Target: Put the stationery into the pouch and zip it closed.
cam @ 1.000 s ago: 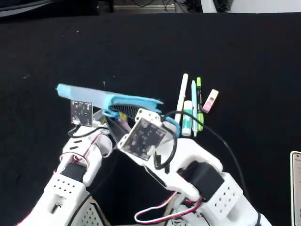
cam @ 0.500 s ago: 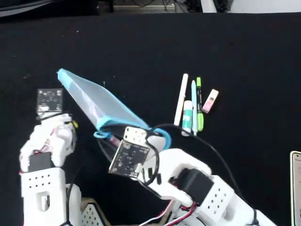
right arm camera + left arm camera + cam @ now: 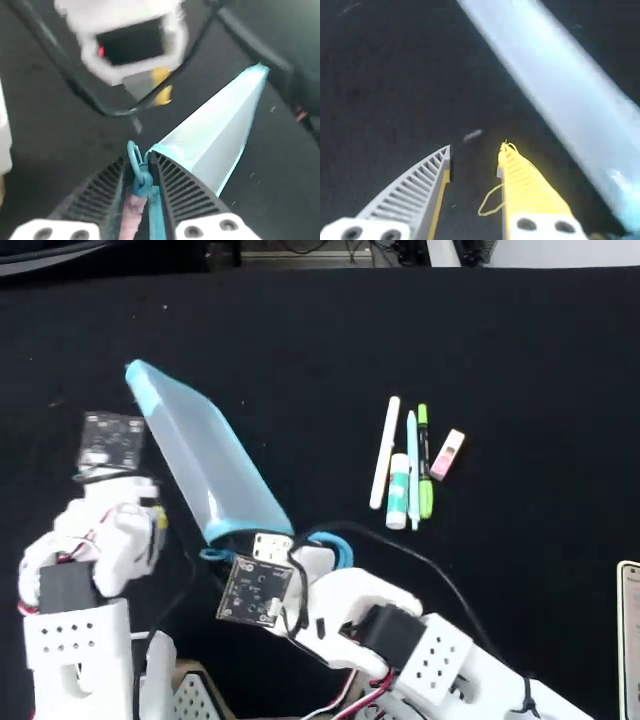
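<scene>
Two roles show: your right end effector [image 3: 142, 162] grips the pouch [image 3: 200, 455] by its near end, likely holding it up over the worktop [image 3: 500, 360] for loading, while your left end effector [image 3: 474, 150] hangs empty, jaws apart, beside it, the stationery [image 3: 410, 465] lying apart, unpacked.

left pincer [image 3: 472, 150] stands parted, right pincer [image 3: 142, 161] is clamped.

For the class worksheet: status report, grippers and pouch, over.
Left gripper open, empty, beside pouch. Right gripper shut on pouch's near end. Pens and glue stick on table, outside pouch.
</scene>
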